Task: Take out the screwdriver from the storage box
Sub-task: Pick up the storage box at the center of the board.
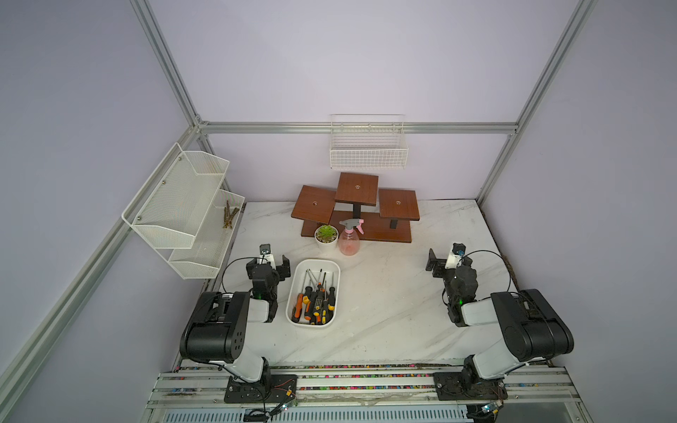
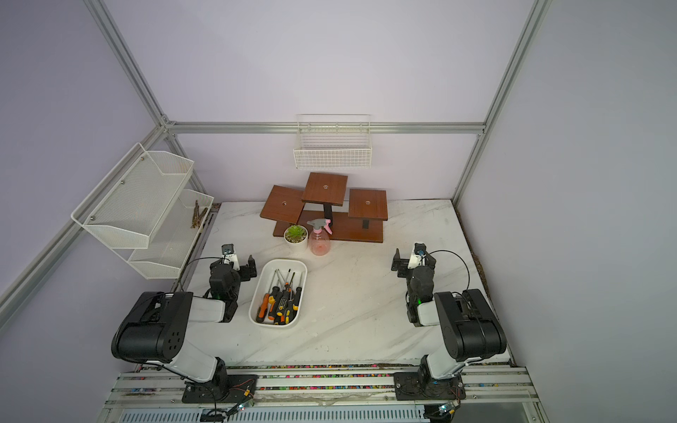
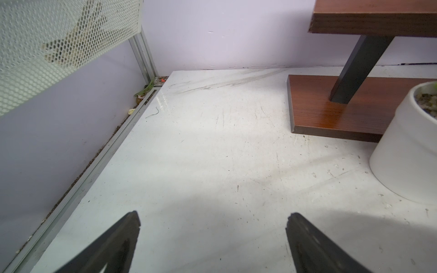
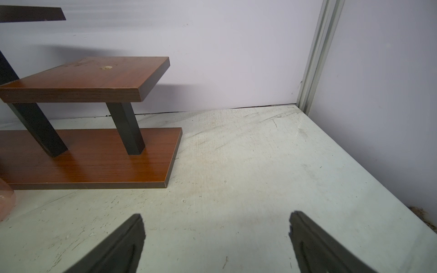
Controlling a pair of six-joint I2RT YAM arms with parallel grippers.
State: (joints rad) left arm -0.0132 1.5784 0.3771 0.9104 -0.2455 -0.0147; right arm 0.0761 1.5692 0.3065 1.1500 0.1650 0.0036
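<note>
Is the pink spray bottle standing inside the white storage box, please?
No, the pink spray bottle stands on the table beyond the storage box, beside the potted plant.

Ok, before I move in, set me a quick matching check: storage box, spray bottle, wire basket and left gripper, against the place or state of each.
Things:
1. storage box
2. spray bottle
3. wire basket
4. left gripper

Places or states:
A. hangs on the back wall, above the wooden stand
B. open, nothing between the jaws, over the table
C. holds the screwdrivers
D. stands upright beside the potted plant

Pairs: 1-C, 2-D, 3-A, 4-B
</note>
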